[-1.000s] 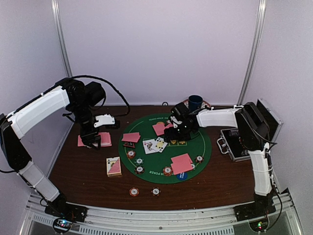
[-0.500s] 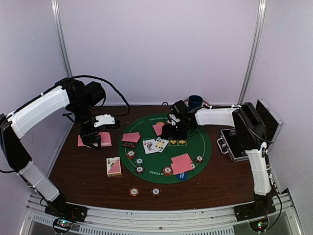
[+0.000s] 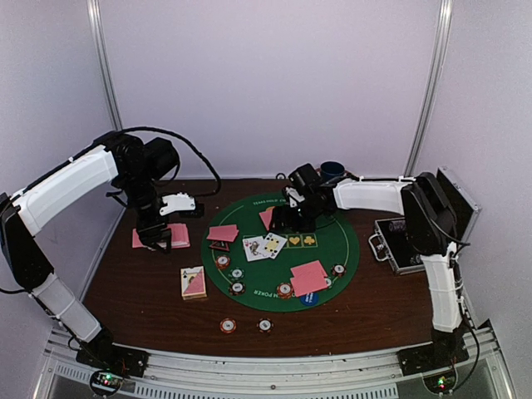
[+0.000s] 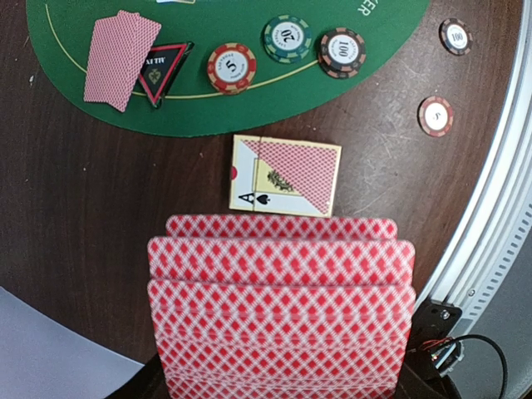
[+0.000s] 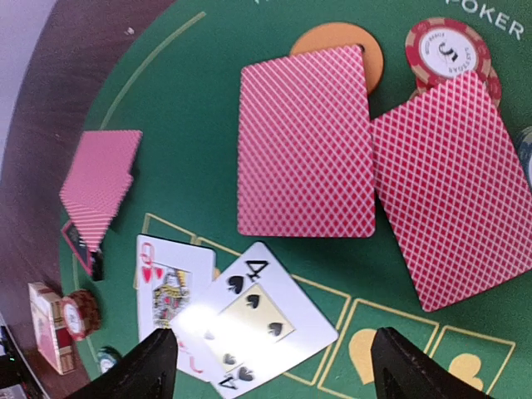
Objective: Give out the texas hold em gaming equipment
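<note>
Green felt, right arm stretched over face-down cards, jaws wide, left arm above fanned cards, jaws unclear.

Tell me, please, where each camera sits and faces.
Top external: above, behind the bases, looking down at the mat; left arm, right arm show.
Left wrist: on the left arm, facing down at spread pink-backed cards that mostly hide its fingers.
Right wrist: above the mat, facing two face-down cards; open right gripper shows.
Shared: top and left wrist show the card box.
</note>
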